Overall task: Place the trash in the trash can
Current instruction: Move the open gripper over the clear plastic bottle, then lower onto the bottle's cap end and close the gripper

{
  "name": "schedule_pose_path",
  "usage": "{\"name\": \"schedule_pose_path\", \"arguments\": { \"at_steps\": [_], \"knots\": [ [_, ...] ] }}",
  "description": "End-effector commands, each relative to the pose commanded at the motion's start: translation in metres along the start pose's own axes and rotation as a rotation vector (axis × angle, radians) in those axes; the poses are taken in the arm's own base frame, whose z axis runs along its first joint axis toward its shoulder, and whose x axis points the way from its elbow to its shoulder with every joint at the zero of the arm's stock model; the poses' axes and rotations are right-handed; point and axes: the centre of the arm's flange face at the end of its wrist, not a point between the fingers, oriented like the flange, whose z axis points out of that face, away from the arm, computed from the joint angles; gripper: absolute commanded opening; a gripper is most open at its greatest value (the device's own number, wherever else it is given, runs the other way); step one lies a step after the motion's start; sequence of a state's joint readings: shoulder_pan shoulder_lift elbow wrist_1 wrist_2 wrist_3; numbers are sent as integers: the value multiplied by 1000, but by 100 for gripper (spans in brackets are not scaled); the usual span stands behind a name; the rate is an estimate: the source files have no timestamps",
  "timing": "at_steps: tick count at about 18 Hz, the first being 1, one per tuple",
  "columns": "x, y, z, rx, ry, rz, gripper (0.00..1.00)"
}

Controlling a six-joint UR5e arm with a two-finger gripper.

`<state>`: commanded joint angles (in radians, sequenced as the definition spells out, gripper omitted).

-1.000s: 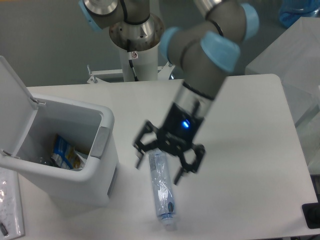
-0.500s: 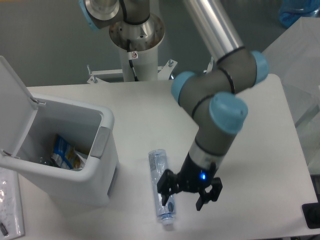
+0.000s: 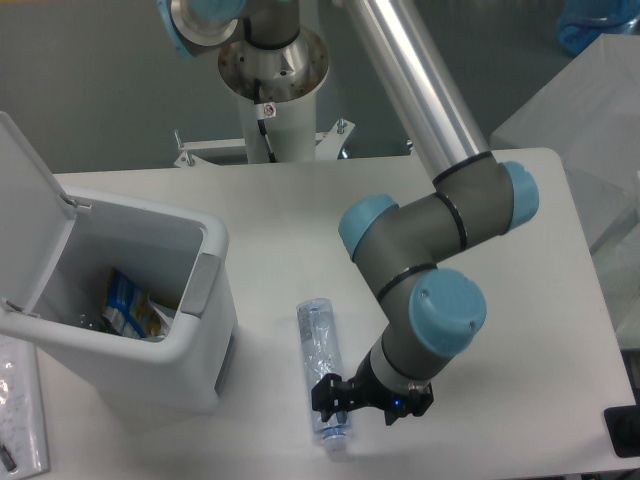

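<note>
Low at the table's front edge, the black two-finger gripper (image 3: 352, 401) sits just beside the cap end of the flattened clear bluish plastic bottle (image 3: 321, 367), which lies on the white table (image 3: 520, 330); its fingers are open. To the left, the white rectangular plastic bin (image 3: 140, 300) stands lid-up with a blue-white wrapper (image 3: 127, 303) inside

text: none legible | sticker on arm base (image 3: 267, 109): too small to read
</note>
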<state>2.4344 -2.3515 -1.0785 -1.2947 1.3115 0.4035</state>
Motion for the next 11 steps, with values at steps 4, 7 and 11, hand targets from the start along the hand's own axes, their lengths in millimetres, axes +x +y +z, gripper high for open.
{"name": "schedule_pose_path", "arguments": {
  "at_steps": [4,7,11],
  "knots": [
    [4,-14,35,-48,-55,8,100],
    [3,-16,43,-56,-66,-1,100],
    [1,-15,55,-67,-63,-1,100]
  ]
}}
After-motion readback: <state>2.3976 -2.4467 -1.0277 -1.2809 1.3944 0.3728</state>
